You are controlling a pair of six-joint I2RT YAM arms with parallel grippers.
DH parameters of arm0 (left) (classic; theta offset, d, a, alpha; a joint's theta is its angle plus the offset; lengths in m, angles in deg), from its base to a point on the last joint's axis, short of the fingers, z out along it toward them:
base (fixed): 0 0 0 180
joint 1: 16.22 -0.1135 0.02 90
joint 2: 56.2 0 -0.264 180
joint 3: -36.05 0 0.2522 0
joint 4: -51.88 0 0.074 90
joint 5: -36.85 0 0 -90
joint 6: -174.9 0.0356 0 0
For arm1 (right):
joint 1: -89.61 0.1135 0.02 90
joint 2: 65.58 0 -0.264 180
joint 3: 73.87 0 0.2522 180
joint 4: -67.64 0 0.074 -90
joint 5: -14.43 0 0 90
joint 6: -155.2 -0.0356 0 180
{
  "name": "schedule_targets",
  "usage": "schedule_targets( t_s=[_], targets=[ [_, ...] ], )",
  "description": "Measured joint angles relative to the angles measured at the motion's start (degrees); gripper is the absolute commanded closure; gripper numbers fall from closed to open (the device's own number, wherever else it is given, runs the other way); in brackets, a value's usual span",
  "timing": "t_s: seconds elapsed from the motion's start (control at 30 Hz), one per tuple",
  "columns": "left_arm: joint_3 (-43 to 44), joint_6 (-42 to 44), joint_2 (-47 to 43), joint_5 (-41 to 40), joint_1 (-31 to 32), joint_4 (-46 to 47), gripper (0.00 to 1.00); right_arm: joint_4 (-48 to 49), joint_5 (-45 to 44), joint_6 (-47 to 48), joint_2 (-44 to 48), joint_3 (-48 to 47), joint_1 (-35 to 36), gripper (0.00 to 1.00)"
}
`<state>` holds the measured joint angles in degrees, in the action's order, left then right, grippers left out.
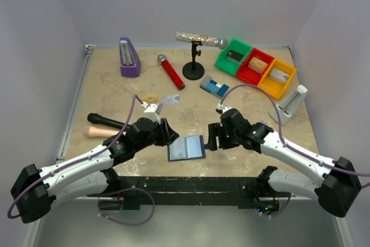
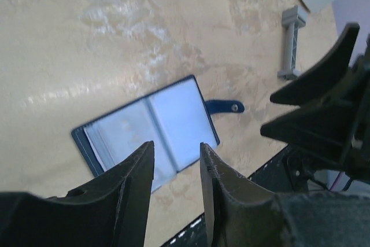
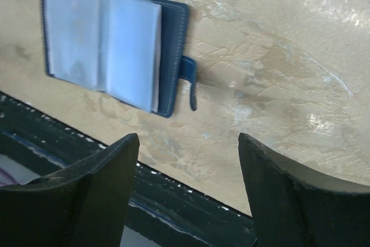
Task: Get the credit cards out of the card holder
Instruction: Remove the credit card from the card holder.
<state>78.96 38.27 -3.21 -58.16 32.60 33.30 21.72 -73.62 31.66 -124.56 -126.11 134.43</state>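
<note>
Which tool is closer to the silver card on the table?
Left. The left tool is on the near side of the silver card; the right tool is farther off to its right, beside the card holder.

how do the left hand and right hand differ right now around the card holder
The left hand has its fingers only narrowly parted; the right hand has its fingers spread much wider. The left hand is at the left side of the open card holder; the right hand is at its right side, nearer the closure tab. Both are empty.
</note>
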Motion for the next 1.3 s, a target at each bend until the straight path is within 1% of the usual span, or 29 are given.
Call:
schedule_targets(
  t_s=[0.1,0.2,0.3,0.37,0.47,0.57,0.7,0.8,0.87,0.9,0.93,1.07,1.13,1.3],
  targets=[
    [-2.67,-2.45,-2.56,-2.89,4.94,-1.44,0.58,0.15,-0.63,-0.04,-5.27,-0.22,-0.59,0.35],
    [-5.51,-5.07,-4.61,-4.7,7.19,-1.03,0.59,0.11,-0.79,-0.04,-9.4,-0.94,-0.74,0.39],
    [-8.5,-6.99,-5.6,-5.35,8.02,-0.37,0.59,0.33,-0.76,0.11,-13.57,-2.91,-1.2,0.44],
    [-10.29,-8.0,-6.38,-5.6,8.26,-0.42,0.59,0.72,-0.74,0.15,-15.69,-4.07,-1.73,0.46],
    [-11.63,-8.46,-8.13,-5.79,8.33,-0.44,0.59,1.38,-0.52,0.26,-17.57,-4.96,-2.14,0.5],
    [-12.02,-8.5,-9.9,-5.97,8.33,-0.42,0.59,1.7,0.15,0.52,-19.65,-5.88,-2.27,0.57],
    [-12.02,-8.55,-9.99,-5.92,8.33,-0.39,0.59,2.34,1.22,0.66,-22.56,-6.62,-2.4,0.69],
    [-12.02,-8.87,-9.29,-5.88,8.33,-0.35,0.58,2.69,2.43,0.68,-23.58,-6.62,-2.4,0.83],
    [-12.02,-8.94,-8.55,-5.79,8.33,-0.2,0.55,2.93,2.86,0.7,-23.45,-6.62,-2.4,0.92],
    [-12.02,-8.94,-8.11,-5.66,8.33,0.0,0.52,3.13,3.17,0.74,-23.32,-6.62,-2.4,0.97],
    [-12.02,-8.94,-7.67,-5.62,8.33,0.31,0.48,3.3,3.45,0.74,-23.1,-6.6,-2.4,1.0],
    [-12.04,-9.03,-6.19,-4.98,8.33,2.36,0.35,3.82,4.13,0.66,-21.07,-5.99,-2.27,1.0],
    [-12.04,-9.35,-5.53,-4.57,8.33,4.04,0.33,4.02,4.28,0.61,-19.8,-5.6,-2.03,1.0],
    [-12.02,-9.38,-2.95,-3.96,8.33,6.34,0.34,4.85,5.38,0.37,-17.42,-4.33,-1.16,1.0]
  ],
)
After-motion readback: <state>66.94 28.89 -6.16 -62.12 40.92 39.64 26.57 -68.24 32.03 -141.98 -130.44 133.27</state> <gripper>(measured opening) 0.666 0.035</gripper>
